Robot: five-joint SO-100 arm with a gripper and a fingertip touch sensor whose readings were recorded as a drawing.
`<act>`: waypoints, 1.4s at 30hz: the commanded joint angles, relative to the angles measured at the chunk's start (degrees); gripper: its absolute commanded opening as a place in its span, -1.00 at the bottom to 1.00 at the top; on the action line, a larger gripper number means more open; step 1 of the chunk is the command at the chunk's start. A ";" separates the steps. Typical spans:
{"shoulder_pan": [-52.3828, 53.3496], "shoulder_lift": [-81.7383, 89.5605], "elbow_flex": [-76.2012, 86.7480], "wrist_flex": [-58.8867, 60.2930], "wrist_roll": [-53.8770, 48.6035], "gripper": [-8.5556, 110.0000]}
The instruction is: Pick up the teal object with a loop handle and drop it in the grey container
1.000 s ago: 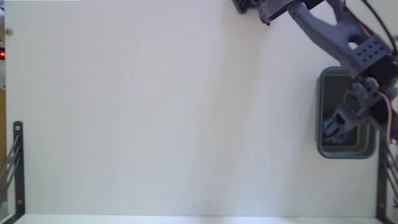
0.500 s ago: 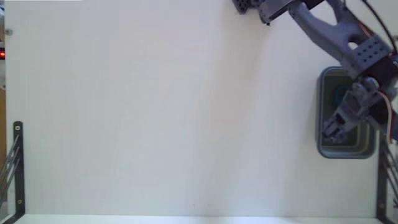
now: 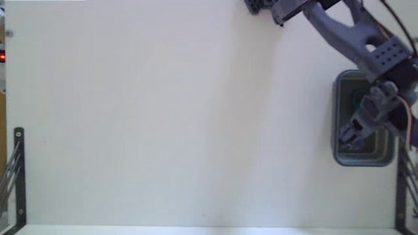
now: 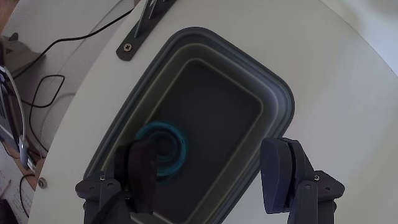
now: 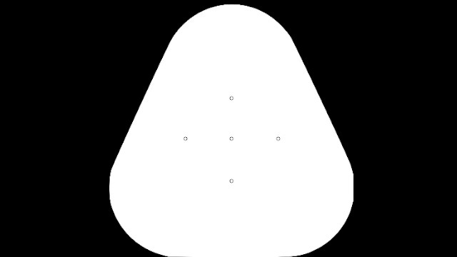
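Note:
The grey container [image 3: 363, 160] stands at the right edge of the table in the fixed view. In the wrist view it [image 4: 247, 61] fills the middle. The teal object [image 4: 175, 142] lies blurred on the tub's floor, partly behind my left finger [image 4: 142, 171]; its loop handle cannot be made out. In the fixed view it shows as a teal patch [image 3: 357, 100] in the tub's upper half. My gripper [image 4: 211, 167] hangs open above the tub with nothing between its fingers. From the fixed view its tips [image 3: 347, 136] sit over the tub's left side.
Black metal brackets [image 3: 16, 171] stand at the table's lower left and lower right [image 3: 400, 189]. The arm [image 3: 353, 36] reaches in from the top right. In the wrist view, cables [image 4: 43, 68] run beyond the table edge.
The teal object still lies in the tub. The fingers are still spread apart; the arm has barely moved.

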 commanded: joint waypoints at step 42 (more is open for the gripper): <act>18.98 27.75 23.91 0.01 0.26 1.00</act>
